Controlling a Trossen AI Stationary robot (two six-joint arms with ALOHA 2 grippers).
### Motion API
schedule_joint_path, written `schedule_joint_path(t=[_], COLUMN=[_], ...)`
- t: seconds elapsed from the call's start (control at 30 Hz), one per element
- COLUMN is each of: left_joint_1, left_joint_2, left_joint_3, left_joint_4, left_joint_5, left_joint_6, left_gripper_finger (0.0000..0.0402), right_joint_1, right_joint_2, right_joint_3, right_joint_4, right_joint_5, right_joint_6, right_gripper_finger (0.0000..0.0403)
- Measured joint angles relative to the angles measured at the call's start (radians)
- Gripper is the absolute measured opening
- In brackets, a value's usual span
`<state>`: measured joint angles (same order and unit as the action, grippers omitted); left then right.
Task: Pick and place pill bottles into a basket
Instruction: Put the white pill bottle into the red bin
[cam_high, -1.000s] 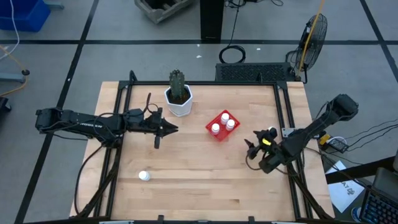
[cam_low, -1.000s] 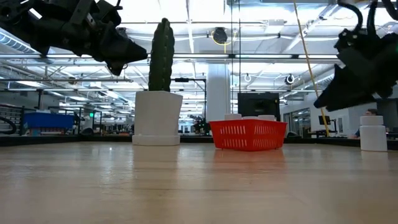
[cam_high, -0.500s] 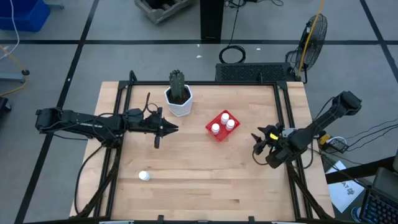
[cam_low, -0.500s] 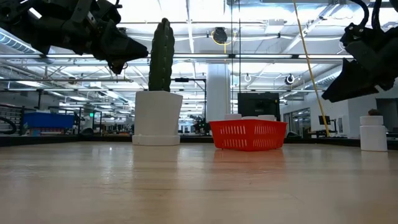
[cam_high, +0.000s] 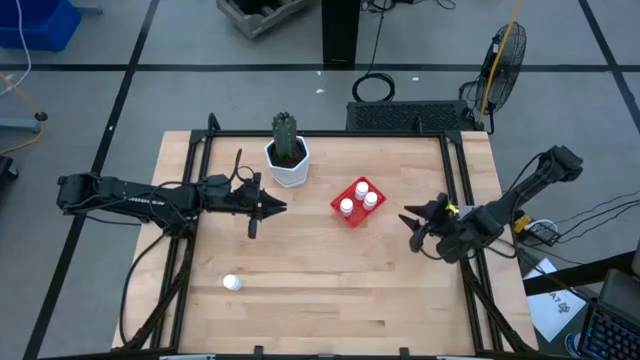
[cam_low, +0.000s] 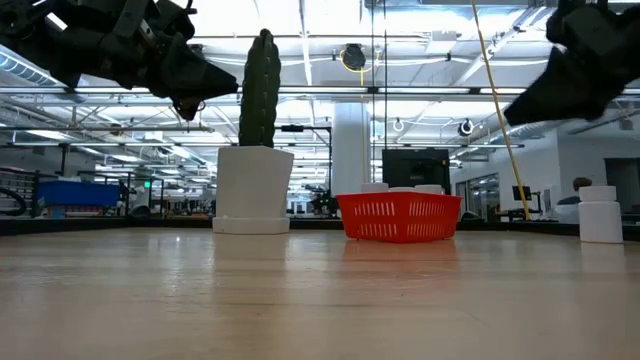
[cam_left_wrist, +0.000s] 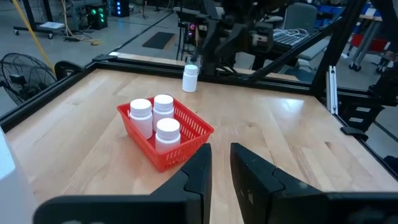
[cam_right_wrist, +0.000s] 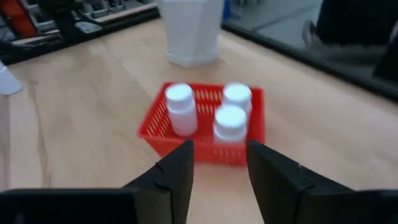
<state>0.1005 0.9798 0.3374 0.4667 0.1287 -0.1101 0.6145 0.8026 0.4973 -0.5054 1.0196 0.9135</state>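
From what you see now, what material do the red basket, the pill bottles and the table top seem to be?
Red basket: likely moulded plastic, glossy, with slotted mesh walls.
Pill bottles: probably smooth white plastic, opaque, with round caps.
Table top: wood, pale planks with visible grain and a slight sheen.

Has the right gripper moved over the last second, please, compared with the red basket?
Yes. In the high view the right gripper has barely shifted and sits level with the basket, right of it; in the low view it has risen.
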Motion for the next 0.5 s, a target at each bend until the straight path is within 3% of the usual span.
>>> schedule_joint_path(t=[0.17,0.5], left_joint_1=[0.0,0.0], left_joint_2=[0.0,0.0], left_joint_3=[0.0,0.0], left_joint_4=[0.0,0.001], left_joint_5=[0.0,0.0], left_joint_6=[0.0,0.001], left_gripper_finger=[0.0062,0.0062], right_joint_1=[-0.018,-0.018], right_joint_2=[0.03,0.155], right_joint_3=[0.0,-0.017], right_joint_4=[0.159,0.277], right_joint_5=[-0.001,-0.042], right_joint_6=[-0.197,-0.152], right_gripper_finger=[0.0127,0.01])
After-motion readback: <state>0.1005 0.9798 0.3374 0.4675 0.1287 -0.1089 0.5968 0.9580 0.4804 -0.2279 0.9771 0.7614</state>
